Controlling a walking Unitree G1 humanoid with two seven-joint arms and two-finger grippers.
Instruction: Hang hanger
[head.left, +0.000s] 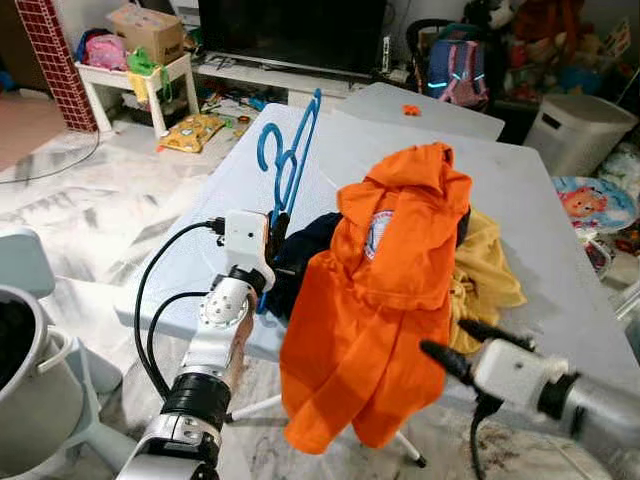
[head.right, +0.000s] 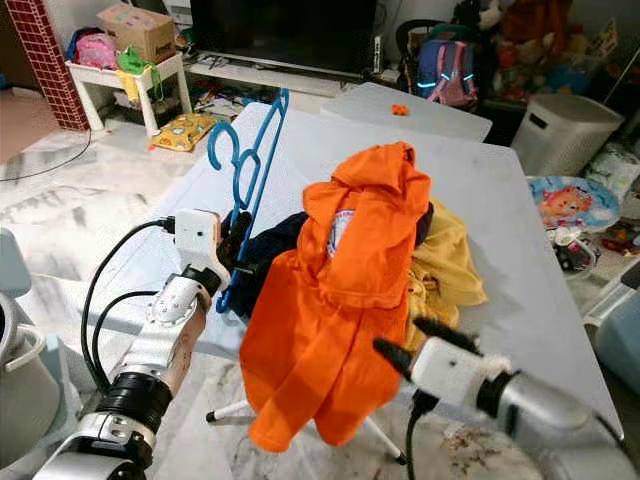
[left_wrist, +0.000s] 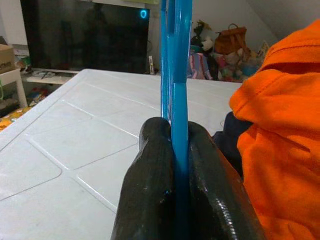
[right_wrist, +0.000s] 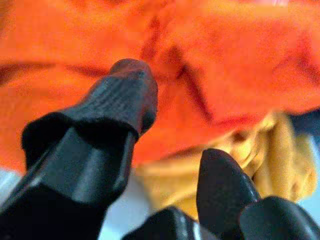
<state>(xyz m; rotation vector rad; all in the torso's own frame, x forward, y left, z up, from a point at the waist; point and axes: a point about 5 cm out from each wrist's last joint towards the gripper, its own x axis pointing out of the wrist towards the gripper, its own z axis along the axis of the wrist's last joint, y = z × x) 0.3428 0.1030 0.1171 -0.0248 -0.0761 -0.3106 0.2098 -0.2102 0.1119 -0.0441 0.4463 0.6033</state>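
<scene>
Left eye view: a white table takes up the middle of a cluttered living room, with a dark TV on the far wall and a smaller white table just behind the first. On the table lies a heap of clothes. An orange shirt is on top and hangs over the near edge; a yellow garment lies beside it toward the robot's right, and a dark one shows under its left side.

A grey bin stands on a light blue-grey chair at the robot's left.

The blue hanger stands upright over the table's left part, just beside the dark garment, its hook end up and away from the robot. The left end effector grips the hanger's lower end; in the left wrist view both black fingers are pressed against the blue plastic from either side.

The right end effector hovers at the near edge of the table, just in front of the hanging orange cloth and the yellow garment. Its fingers stand moderately apart with nothing between them, and they point at the clothes.
</scene>
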